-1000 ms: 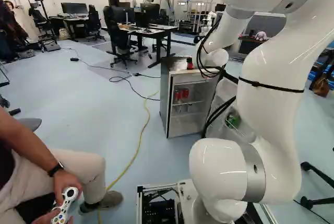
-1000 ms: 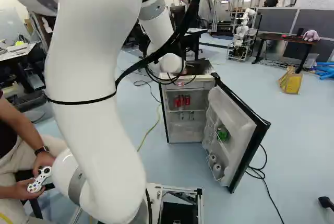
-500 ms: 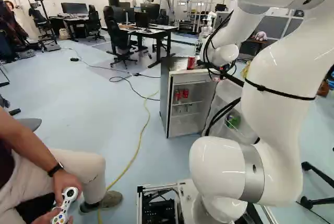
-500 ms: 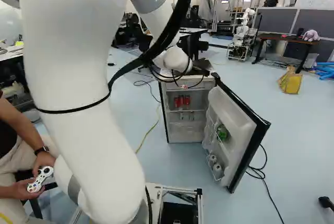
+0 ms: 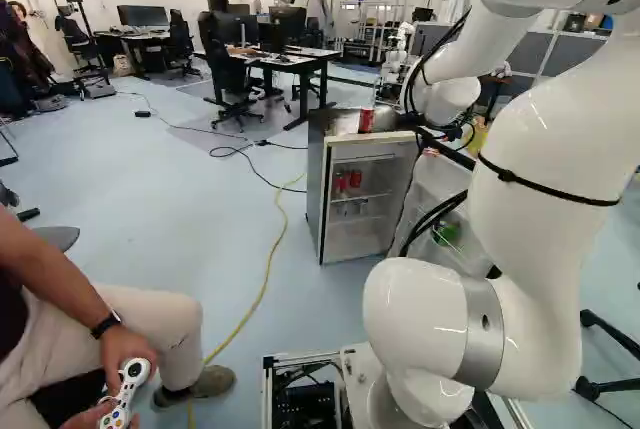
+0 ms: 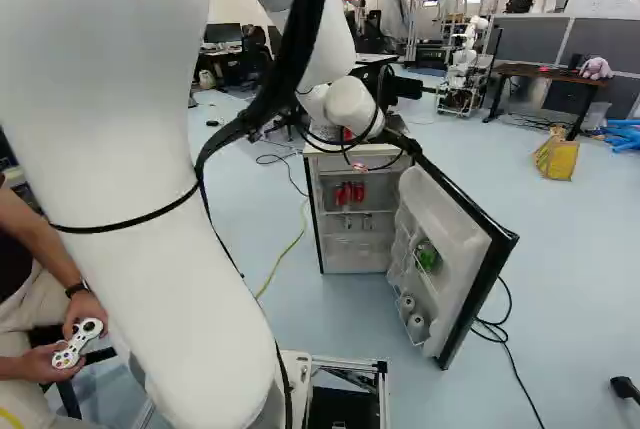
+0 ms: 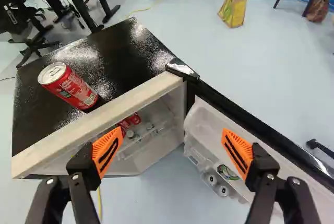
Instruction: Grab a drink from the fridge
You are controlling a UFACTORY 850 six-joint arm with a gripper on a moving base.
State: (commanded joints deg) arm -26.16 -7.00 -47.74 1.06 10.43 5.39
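Red can (image 7: 73, 88) atop the fridge (image 7: 122, 57), black-edged door (image 6: 452, 224) open alongside, claw (image 6: 403, 86) fingers wide apart.

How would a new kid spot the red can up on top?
Find the small fridge with its door open. A red can stands on its black top. It's the only can up there; the other red cans sit inside, on a shelf.

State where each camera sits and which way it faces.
Left base view: behind the arm, to its left, facing ahead and down toward the fridge; arm right of middle.
Right base view: behind the arm, to its right, facing likewise; arm left of middle.
Wrist view: at the arm's end, looking along the gripper, down over the fridge; both fingers show.
All share the fridge and open door.
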